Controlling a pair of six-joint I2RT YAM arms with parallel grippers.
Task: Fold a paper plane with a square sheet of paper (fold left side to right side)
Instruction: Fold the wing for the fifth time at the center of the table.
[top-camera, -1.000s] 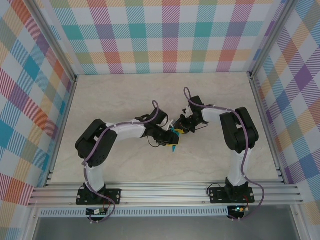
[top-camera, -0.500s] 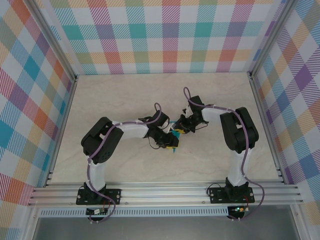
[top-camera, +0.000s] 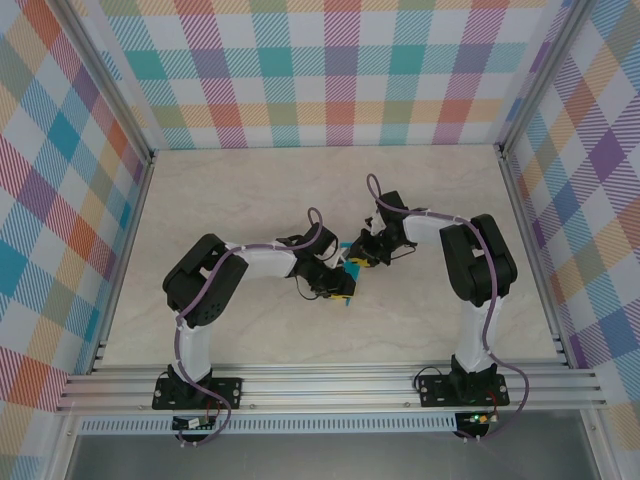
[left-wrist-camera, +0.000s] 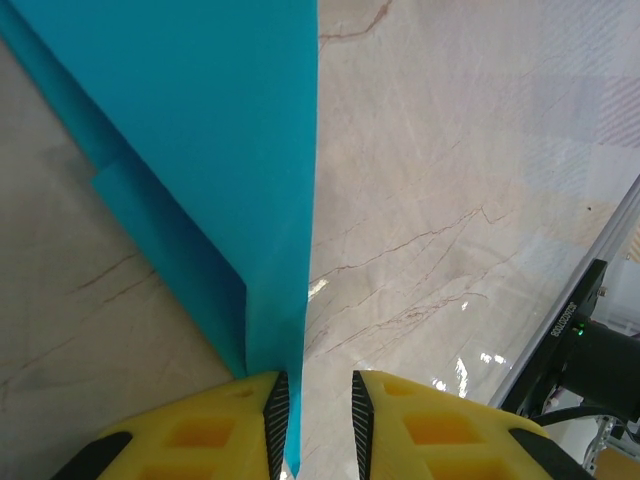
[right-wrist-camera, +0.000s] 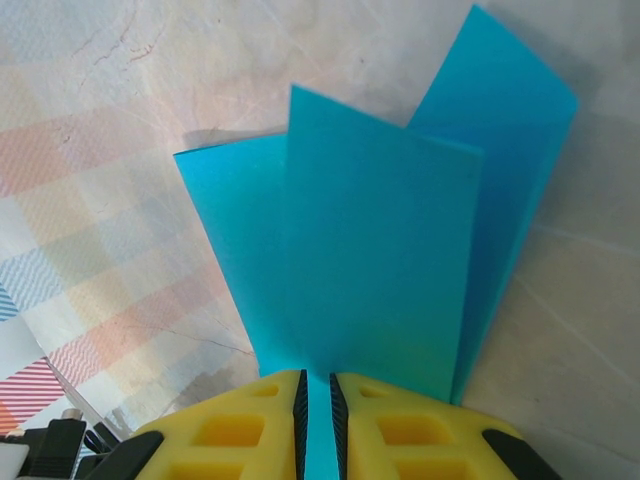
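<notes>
A pale marbled table (top-camera: 250, 190) lies inside checked pastel walls (top-camera: 330, 70), with an aluminium rail (top-camera: 330, 385) along its near edge. At mid-table the right gripper (right-wrist-camera: 318, 400) is clamped on the paper plane (right-wrist-camera: 380, 260). Its yellow fingers (right-wrist-camera: 230, 435) pinch a narrow strip of turquoise that fills the slot between them, and three layered flaps fan upward beyond the tips. The left gripper (left-wrist-camera: 318, 400) has its jaws slightly parted around the lower end of the same paper. The folded edge lies against one pad, and bare table shows between it and the other pad, so it is not pinching. From there the blue runs as a long tapering band toward the upper left of the left wrist view, touching the table. Compared with a second ago, the left arm (top-camera: 260, 262) has its elbow swung a little forward and inward, while the right arm (top-camera: 470, 260) and the paper sit where they were. From above, the two grippers meet over the plane and cover most of it, leaving slivers of turquoise. Purple cables (top-camera: 312, 225) loop along both arms. A black mount with a small green light (left-wrist-camera: 590, 345) stands at the table's edge beside a metal post.
</notes>
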